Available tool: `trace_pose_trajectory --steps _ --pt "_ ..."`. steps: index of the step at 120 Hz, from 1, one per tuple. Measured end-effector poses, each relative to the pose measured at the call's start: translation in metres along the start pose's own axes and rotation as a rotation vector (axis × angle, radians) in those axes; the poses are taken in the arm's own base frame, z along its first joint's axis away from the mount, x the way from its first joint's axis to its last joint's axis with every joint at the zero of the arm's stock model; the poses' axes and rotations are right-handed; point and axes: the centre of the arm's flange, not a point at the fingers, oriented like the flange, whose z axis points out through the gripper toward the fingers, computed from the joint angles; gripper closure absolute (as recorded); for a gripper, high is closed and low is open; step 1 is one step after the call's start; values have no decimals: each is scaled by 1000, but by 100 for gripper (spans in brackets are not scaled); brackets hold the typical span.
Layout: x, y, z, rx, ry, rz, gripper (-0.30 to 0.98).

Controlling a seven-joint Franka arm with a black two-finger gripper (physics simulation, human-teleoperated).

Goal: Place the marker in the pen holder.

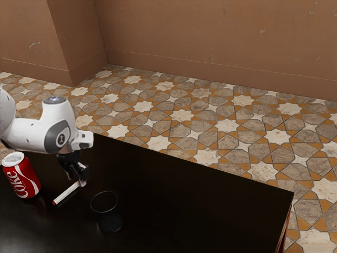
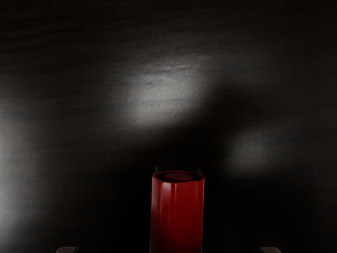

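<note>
Low over the dark table, the black gripper [image 1: 78, 173] hangs at the end of the white arm, at the marker's end farther from the can. The marker [image 1: 68, 193] is thin and white with a red tip pointing toward the exterior view's left; whether it touches the tabletop is unclear. A large red, faceted shape [image 2: 177, 219] with a round end face is close beneath the hand in the wrist view. The black, round pen holder [image 1: 109, 217] stands upright, apart from the marker, toward the exterior view's right of the gripper.
A red Coke can [image 1: 21, 176] stands upright on the table [image 1: 184, 203], beyond the marker's red tip on the exterior view's left. The table's far edge runs behind the gripper and pen holder, with patterned floor tiles past it.
</note>
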Motion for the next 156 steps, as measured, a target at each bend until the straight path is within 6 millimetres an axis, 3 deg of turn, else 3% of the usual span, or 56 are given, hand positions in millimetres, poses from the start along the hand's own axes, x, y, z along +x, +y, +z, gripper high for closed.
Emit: trace_pose_trajectory --steps 48,89,97,105,123,134,145,156 --pt "3 1 10 -18 2 51 64" --pt "5 2 2 -3 19 72 77" --pt "6 1 -10 3 39 71 78" --pt "8 2 -38 9 79 72 79" --pt "1 25 -140 18 212 105 79" --pt "-11 66 -195 5 271 176 78" --pt "-38 98 -216 -23 286 226 78" --pt "-61 128 -213 -49 268 272 78"
